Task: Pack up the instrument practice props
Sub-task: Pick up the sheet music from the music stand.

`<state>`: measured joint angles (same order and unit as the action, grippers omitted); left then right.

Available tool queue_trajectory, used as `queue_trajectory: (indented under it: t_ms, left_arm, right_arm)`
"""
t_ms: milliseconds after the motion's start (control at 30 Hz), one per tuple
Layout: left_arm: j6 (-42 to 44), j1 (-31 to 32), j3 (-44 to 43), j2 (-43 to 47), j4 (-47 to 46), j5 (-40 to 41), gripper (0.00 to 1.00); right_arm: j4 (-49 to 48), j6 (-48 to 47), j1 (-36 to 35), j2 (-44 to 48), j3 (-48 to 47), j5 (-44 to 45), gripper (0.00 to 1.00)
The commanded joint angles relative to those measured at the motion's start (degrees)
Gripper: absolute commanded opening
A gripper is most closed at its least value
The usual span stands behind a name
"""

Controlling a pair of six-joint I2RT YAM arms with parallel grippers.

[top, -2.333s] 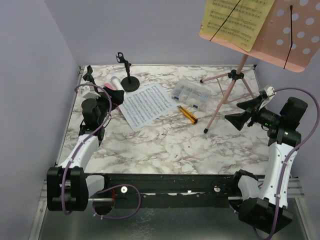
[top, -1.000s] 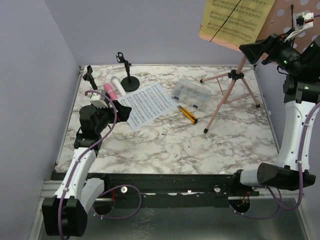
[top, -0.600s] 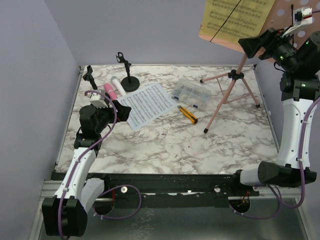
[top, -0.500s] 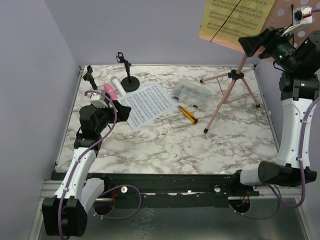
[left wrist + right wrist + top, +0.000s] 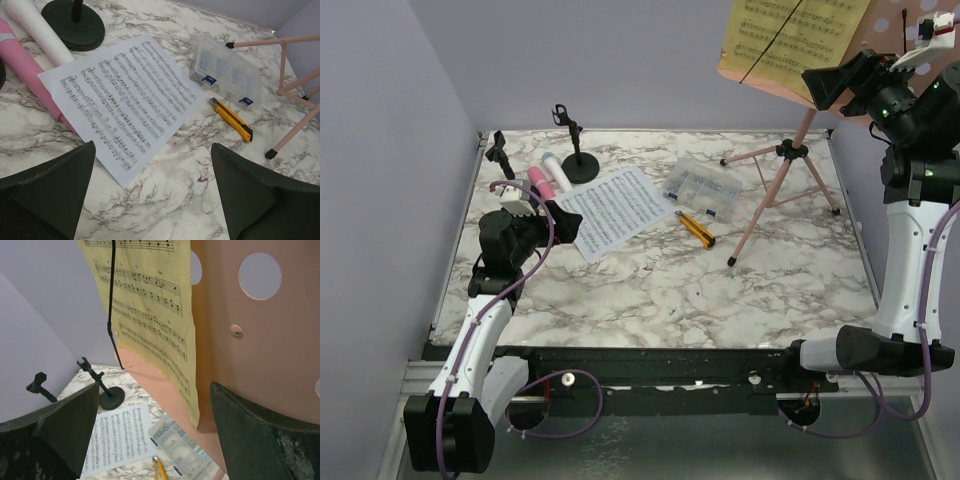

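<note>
The pink perforated music rack [image 5: 910, 70] stands on its tripod at the back right, with a yellow sheet-music page [image 5: 790, 40] clipped on it. My right gripper [image 5: 825, 85] is raised beside the rack's desk, open, with the yellow page [image 5: 150, 305] and pink panel [image 5: 250, 340] just ahead of it. A white sheet-music page [image 5: 615, 210] lies on the table. My left gripper [image 5: 563, 217] hovers open at its near-left edge, holding nothing. A pink microphone [image 5: 540, 185] and a white microphone [image 5: 553, 165] lie beside two black mic holders [image 5: 578, 160] [image 5: 500, 152].
A clear compartment box [image 5: 702, 186] and a yellow-and-black utility knife [image 5: 696, 228] lie between the white page and the tripod legs [image 5: 760, 210]. Walls close in the table on the left, back and right.
The right arm rose from well above the table to the rack's desk, then edged slightly right and up. Its jaws stayed open. The left arm pulled back a little early on and has since held still.
</note>
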<state>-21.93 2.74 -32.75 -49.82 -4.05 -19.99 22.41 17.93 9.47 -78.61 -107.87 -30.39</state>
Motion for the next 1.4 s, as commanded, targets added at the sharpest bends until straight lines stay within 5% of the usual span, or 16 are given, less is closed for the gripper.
queue_trajectory:
  t_ms: [0, 267, 700, 933, 1167, 1367]
  left_arm:
    - [0.64, 0.23, 0.0, 0.43, 0.31, 1.0, 0.99]
    - [0.76, 0.21, -0.04, 0.53, 0.44, 1.13, 0.99]
    - [1.19, 0.18, -0.17, 0.6, 0.55, 1.6, 0.99]
    - [1.54, 0.23, -0.26, 0.5, 0.85, 2.05, 0.99]
    - [1.63, 0.21, -0.21, 0.35, 1.04, 2.18, 0.99]
    - [1.54, 0.16, -0.32, 0.33, 1.05, 1.97, 0.99]
  right_arm:
    - [0.72, 2.34, 0.07, 0.48, 1.57, 2.9, 0.95]
    - [-1.89, 2.46, 0.02, -2.1, 0.58, 1.66, 0.94]
    - [-5.44, 3.07, -1.61, -8.2, -5.35, -0.77, 0.67]
    - [-5.63, 0.6, -3.66, -10.46, -7.99, 1.31, 0.44]
    - [-2.96, -3.81, -3.7, -10.59, -11.74, 5.51, 0.01]
    - [1.27, -10.2, -3.7, -7.57, -12.12, 7.25, 0.0]
